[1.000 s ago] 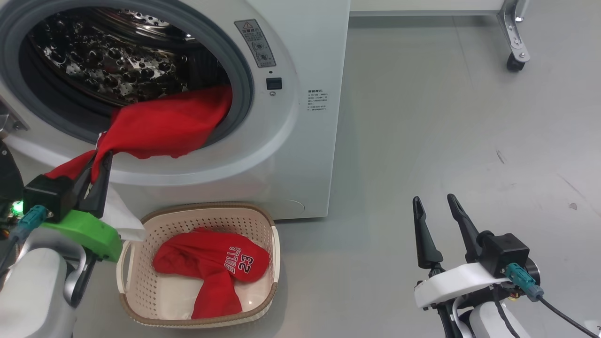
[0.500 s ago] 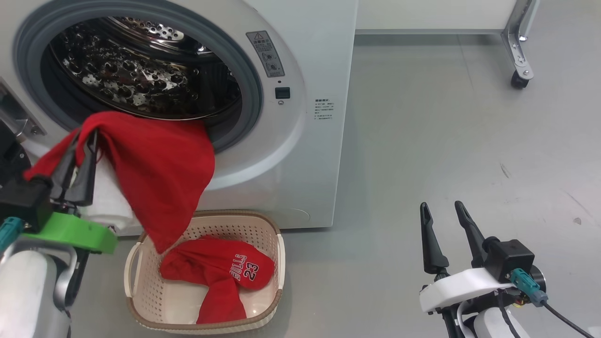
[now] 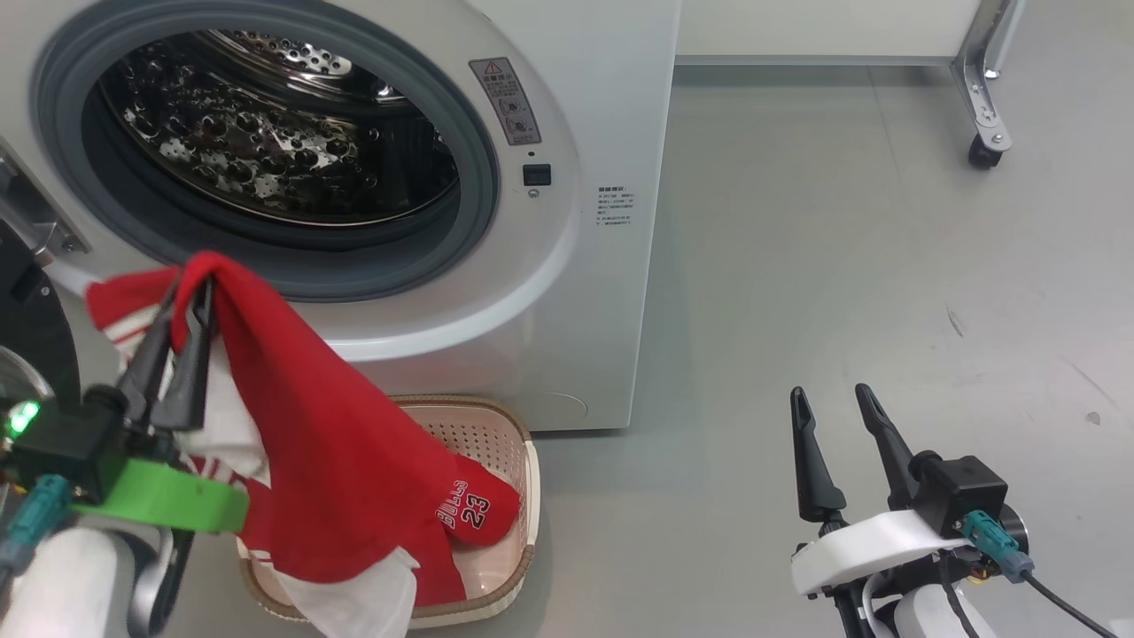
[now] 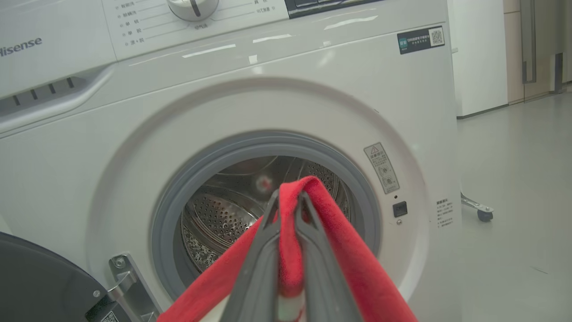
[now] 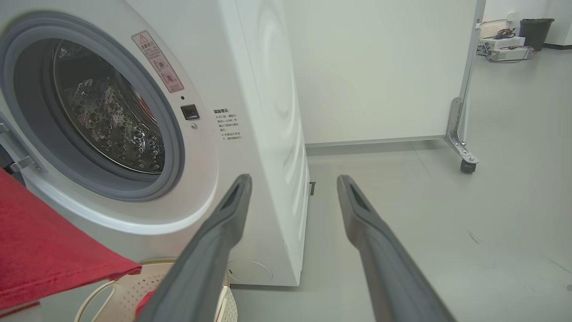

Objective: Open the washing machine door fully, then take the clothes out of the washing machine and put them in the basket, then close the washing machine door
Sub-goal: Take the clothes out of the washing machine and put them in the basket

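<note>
My left gripper (image 3: 190,292) is shut on a red garment with white trim (image 3: 328,443), which hangs from the fingertips down over the cream basket (image 3: 518,549). In the left wrist view the red cloth (image 4: 353,259) drapes over both sides of the shut left gripper (image 4: 288,199). A red "BULLS 23" jersey (image 3: 474,509) lies in the basket, partly hidden by the hanging garment. The washing machine (image 3: 585,106) stands open, its steel drum (image 3: 266,142) bare of cloth. A dark slice of the door (image 3: 27,328) shows at the left edge. My right gripper (image 3: 828,403) stands open over the floor, holding nothing.
Grey floor (image 3: 886,248) stretches right of the machine. A metal frame leg on a caster (image 3: 983,151) stands at the far right by a white wall panel. The door hinge bracket (image 4: 129,279) sits at the opening's lower left.
The red garment has come fully out of the drum and dropped lower, now hanging over the basket from my left gripper. The right arm has stayed put; the head camera shifted slightly.
</note>
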Motion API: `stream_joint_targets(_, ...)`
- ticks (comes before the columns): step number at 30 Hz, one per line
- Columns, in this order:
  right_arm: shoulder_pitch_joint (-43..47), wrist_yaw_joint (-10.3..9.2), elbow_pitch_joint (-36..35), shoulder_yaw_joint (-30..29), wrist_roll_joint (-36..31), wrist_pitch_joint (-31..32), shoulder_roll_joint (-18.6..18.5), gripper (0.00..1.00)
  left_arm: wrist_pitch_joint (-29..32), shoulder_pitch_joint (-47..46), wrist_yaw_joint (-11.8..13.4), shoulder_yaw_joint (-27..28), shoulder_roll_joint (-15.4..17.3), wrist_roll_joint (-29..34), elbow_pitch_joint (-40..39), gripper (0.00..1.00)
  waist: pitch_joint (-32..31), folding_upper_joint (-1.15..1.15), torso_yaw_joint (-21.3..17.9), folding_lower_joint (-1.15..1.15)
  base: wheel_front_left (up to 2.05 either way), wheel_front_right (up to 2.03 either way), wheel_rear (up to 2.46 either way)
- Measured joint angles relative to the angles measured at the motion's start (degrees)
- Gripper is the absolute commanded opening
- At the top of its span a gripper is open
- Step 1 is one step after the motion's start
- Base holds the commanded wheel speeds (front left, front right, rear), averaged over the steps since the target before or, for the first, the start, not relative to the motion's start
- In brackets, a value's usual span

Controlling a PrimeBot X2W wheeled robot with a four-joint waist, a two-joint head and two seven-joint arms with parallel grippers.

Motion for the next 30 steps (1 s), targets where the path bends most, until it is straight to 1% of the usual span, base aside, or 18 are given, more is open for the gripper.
stream_joint_targets(4,0.01,0.08,-0.02,0.66,0.0,0.0,0.03,1.0,0.01,4.42,-0.42,-1.41,0.08,0.01,1.8,0.0,0.48,0.0,-0.52,0.0,0.0,0.0,0.0)
stream_joint_targets(11,-0.02,0.07,-0.24,1.49,0.0,0.0,0.03,1.0,0.01,4.79,-0.94,-2.99,0.14,0.02,3.08,0.0,2.06,0.0,-1.45,0.0,0.0,0.0,0.0)
stream_joint_targets(19,-1.04,-0.12,-1.76,2.67,0.0,0.0,0.02,1.0,0.01,4.76,-1.51,-4.82,0.25,0.33,5.71,0.0,5.41,0.0,-3.0,0.0,0.0,0.0,0.0)
stream_joint_targets(25,-1.72,-1.15,-2.54,3.64,-0.07,0.0,0.01,1.0,0.01,3.89,-1.55,-3.87,0.12,-1.26,8.82,0.0,8.62,0.0,-4.35,0.0,0.0,0.0,0.0)
stream_joint_targets(27,-2.23,-1.21,-2.96,3.88,-0.15,0.0,0.01,1.0,0.01,2.89,-1.7,-3.54,0.25,-1.33,9.61,0.0,9.8,0.0,-4.81,0.0,0.0,0.0,0.0)
stream_joint_targets(30,-3.05,-1.97,-3.58,4.44,-0.2,0.0,0.0,1.0,0.01,1.27,-1.93,-3.07,0.66,-1.51,10.66,0.0,11.59,0.0,-5.5,0.0,0.0,0.0,0.0)
